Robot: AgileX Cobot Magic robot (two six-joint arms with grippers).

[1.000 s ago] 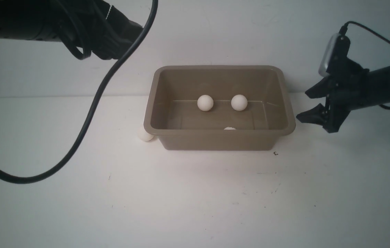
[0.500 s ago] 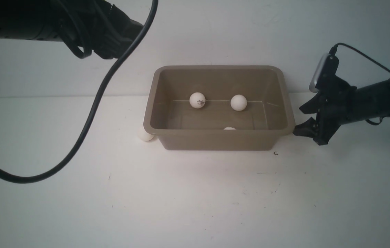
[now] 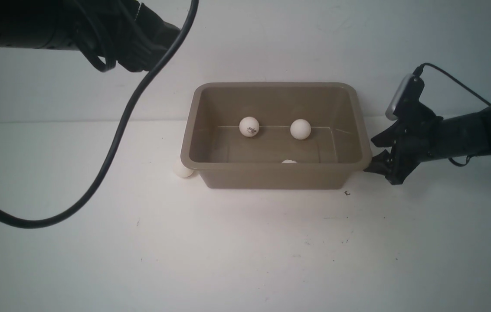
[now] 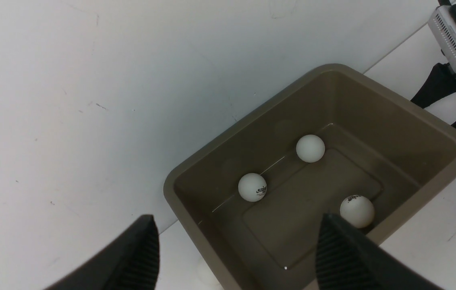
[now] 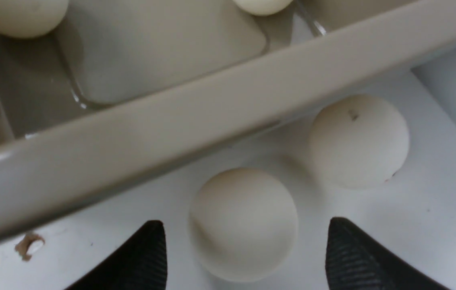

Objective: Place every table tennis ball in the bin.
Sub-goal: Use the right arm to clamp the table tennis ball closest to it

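Observation:
The taupe bin [image 3: 271, 166] stands at the middle back of the table. Three table tennis balls lie in it [image 4: 252, 187] [image 4: 310, 148] [image 4: 357, 210]. A fourth ball [image 3: 183, 170] rests on the table against the bin's left front corner. Two more balls [image 5: 243, 223] [image 5: 359, 141] lie on the table outside the bin's right wall. My right gripper [image 5: 246, 237] is low at the bin's right front corner [image 3: 371, 156]. It is open around the nearer ball, with a gap on each side. My left gripper [image 4: 238, 229] hangs open and empty high above the bin's left end.
A thick black cable [image 3: 111, 147] loops down from the left arm [image 3: 132, 34] over the left part of the table. A white wall [image 3: 271, 43] rises right behind the bin. A small dark mark [image 3: 347, 193] is on the table by the bin's right front corner.
My right gripper has come down and in toward the bin's right front corner, its jaws narrowing a little. The left ball in the bin rolled slightly left. The left arm stayed still.

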